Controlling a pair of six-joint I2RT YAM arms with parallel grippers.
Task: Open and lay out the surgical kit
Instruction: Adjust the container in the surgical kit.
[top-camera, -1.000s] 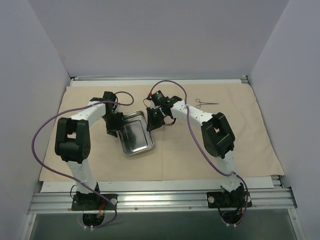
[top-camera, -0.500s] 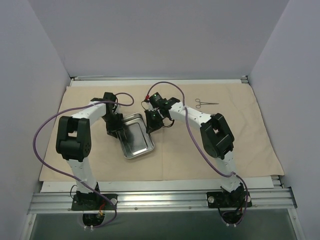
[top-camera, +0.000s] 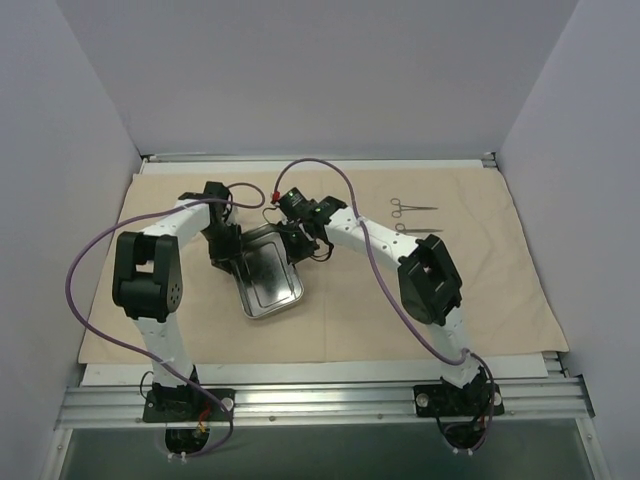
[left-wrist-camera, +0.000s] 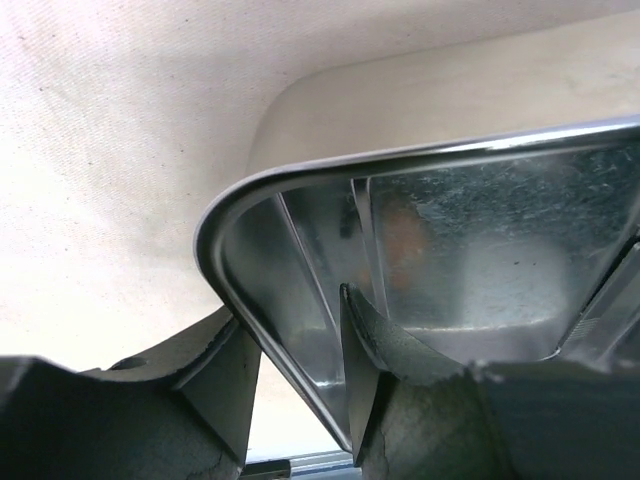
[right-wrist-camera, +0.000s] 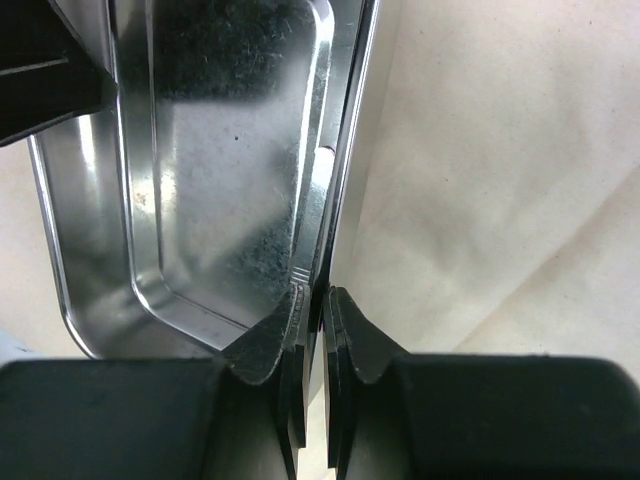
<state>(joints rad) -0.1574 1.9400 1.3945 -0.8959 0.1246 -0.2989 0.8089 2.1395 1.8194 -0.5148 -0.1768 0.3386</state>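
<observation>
The beige cloth wrap (top-camera: 480, 290) lies spread flat over the table. The steel tray (top-camera: 268, 278) sits on it left of centre, and a thin metal instrument lies in it along its right side. My left gripper (top-camera: 228, 252) straddles the tray's left rim. In the left wrist view the left gripper (left-wrist-camera: 293, 310) has one finger inside the tray (left-wrist-camera: 480, 240) and the other outside, with a gap still showing at the rim. My right gripper (top-camera: 296, 238) is at the far right rim. In the right wrist view the right gripper (right-wrist-camera: 318, 292) is pinched on the rim of the tray (right-wrist-camera: 220, 150). Ring-handled forceps (top-camera: 412, 207) lie at the back right.
A second thin instrument (top-camera: 408, 229) lies just below the forceps, beside my right arm's elbow. Purple cables loop over both arms. Grey walls close in the left, right and back. A metal rail (top-camera: 320, 400) runs along the near edge.
My right gripper has moved left with the tray's rim in it, and the tray has turned slightly. The left gripper's jaws have narrowed around the left rim. The second instrument is now uncovered.
</observation>
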